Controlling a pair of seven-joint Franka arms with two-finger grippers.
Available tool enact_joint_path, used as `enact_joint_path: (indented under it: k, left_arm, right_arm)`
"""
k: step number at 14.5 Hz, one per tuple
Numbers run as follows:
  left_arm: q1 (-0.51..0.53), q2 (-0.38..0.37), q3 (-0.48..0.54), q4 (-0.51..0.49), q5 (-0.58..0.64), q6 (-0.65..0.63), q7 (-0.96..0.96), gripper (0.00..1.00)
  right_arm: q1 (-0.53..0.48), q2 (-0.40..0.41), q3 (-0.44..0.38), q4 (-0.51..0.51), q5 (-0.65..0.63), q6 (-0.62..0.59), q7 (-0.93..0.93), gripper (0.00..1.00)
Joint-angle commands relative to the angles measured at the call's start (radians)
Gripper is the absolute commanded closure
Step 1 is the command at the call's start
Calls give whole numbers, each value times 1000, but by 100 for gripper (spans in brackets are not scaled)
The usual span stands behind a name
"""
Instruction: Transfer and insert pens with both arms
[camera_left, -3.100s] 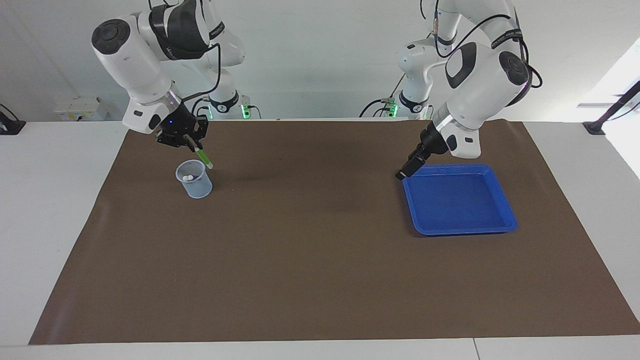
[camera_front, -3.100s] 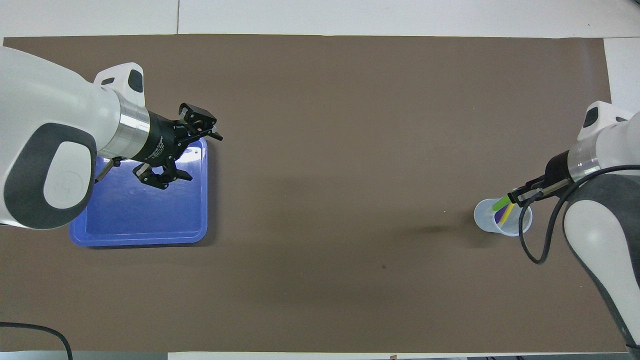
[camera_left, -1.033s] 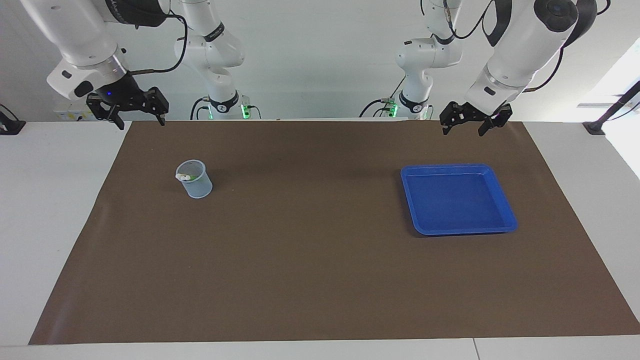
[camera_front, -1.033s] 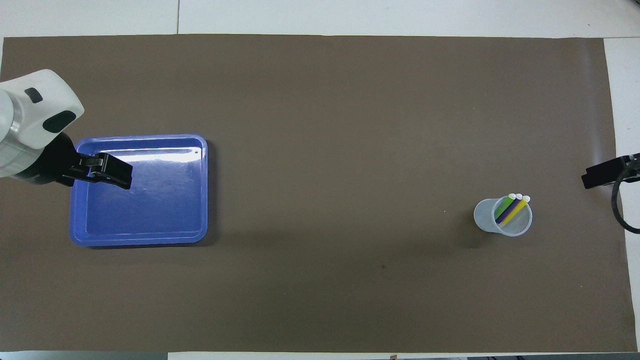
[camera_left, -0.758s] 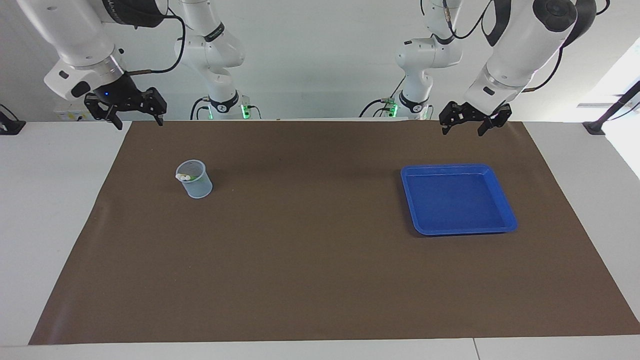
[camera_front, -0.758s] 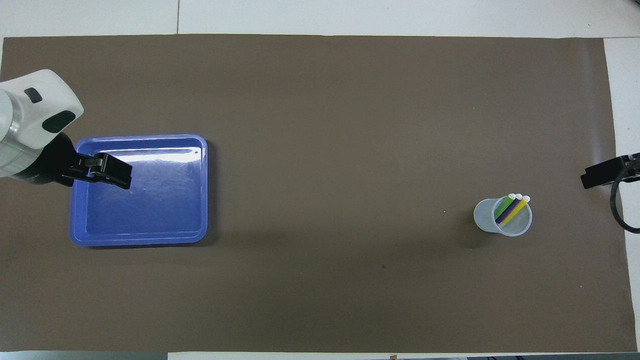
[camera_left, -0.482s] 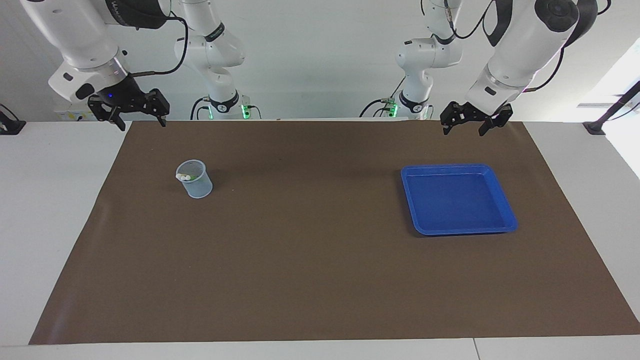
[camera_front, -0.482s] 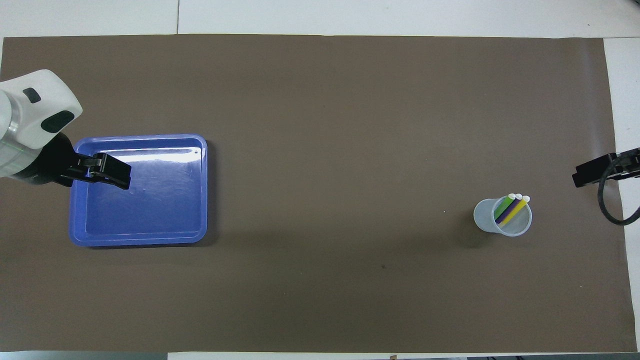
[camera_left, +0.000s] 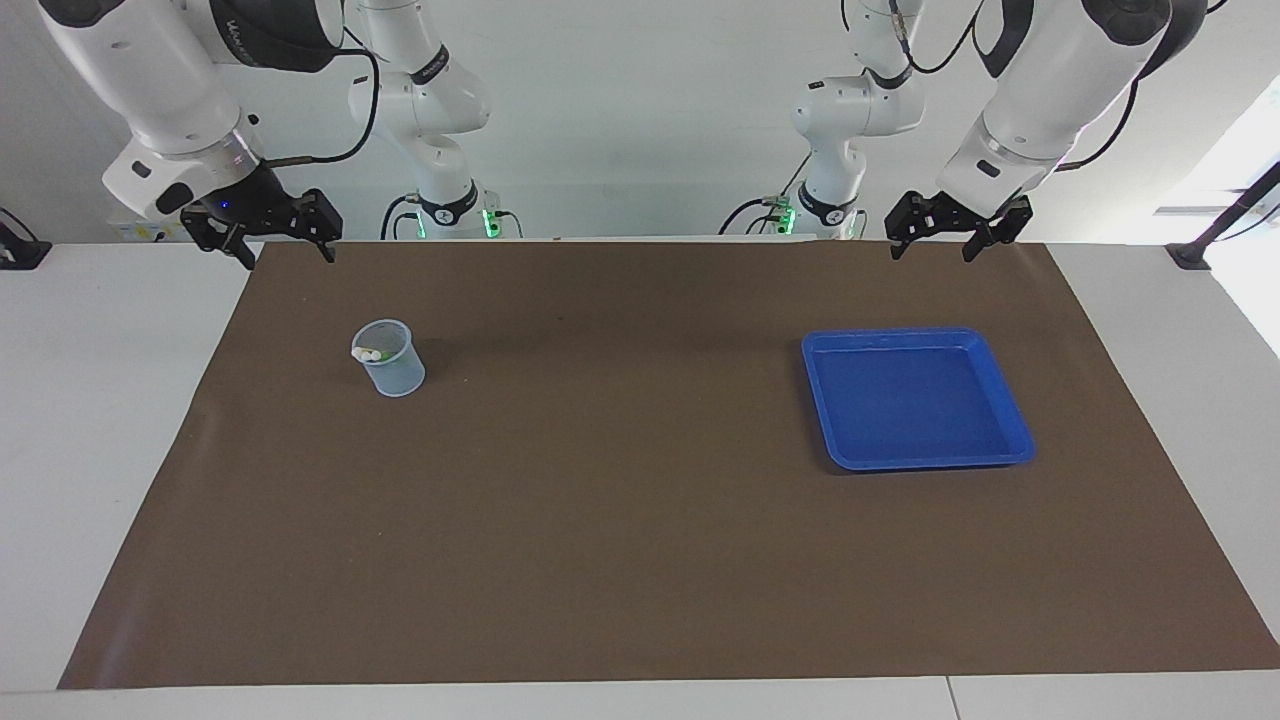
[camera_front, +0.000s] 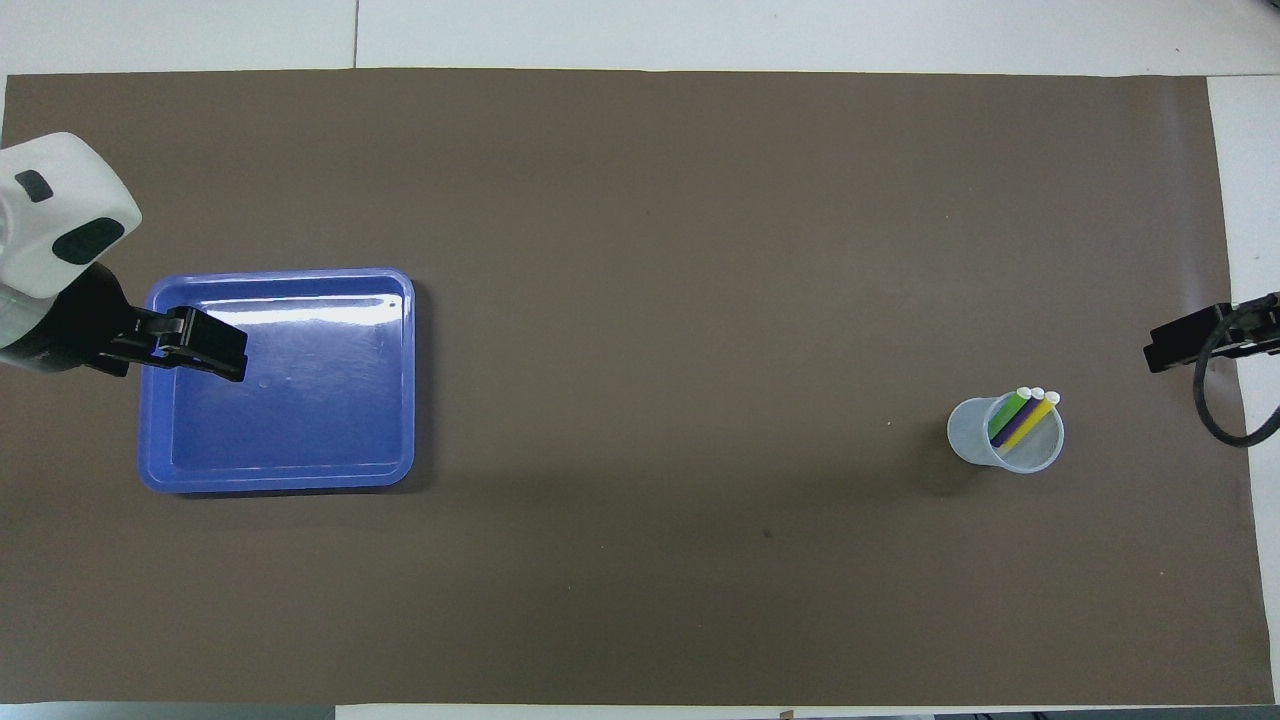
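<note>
The three pens stand together in a clear plastic cup (camera_front: 1005, 433) toward the right arm's end of the table: the green pen (camera_front: 1004, 413), the purple pen (camera_front: 1015, 423) and the yellow pen (camera_front: 1030, 421) lie side by side, parallel. None is upright; all three lean the same way, their long axes tilted so that the pale cap ends rest against the cup's rim on the side farther from the robots and toward the right arm's end, while the coloured ends point down into the cup. In the facing view only the whitish caps (camera_left: 368, 354) show above the rim.

The cup sits on a brown mat (camera_left: 620, 520) that covers most of the white table (camera_left: 90, 420). Well apart from it, toward the left arm's end, a blue tray (camera_left: 1010, 400) lies flat on the mat with nothing in it.

The right gripper (camera_left: 279, 250) hangs in the air over the mat, about midway between its front and back edges, well clear of the cup; its fingers (camera_left: 325, 247) stand wide apart and hold nothing. The left gripper (camera_left: 931, 249) hangs likewise over the mat, above and clear of the tray, its fingers (camera_left: 968, 250) spread wide and empty. Neither gripper touches anything.
</note>
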Motion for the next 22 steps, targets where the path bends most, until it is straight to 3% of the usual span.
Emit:
enact_joint_path:
  k: [1,22]
  left_arm:
    - [-15,3,7,20,6,-26,6,0]
    - [-15,-2,11,26,7,-10,8,0]
  right_arm:
    - [6,10,-4,18,-1,-32,28,0]
    - [18,19,-18,31,1,-53,31,0]
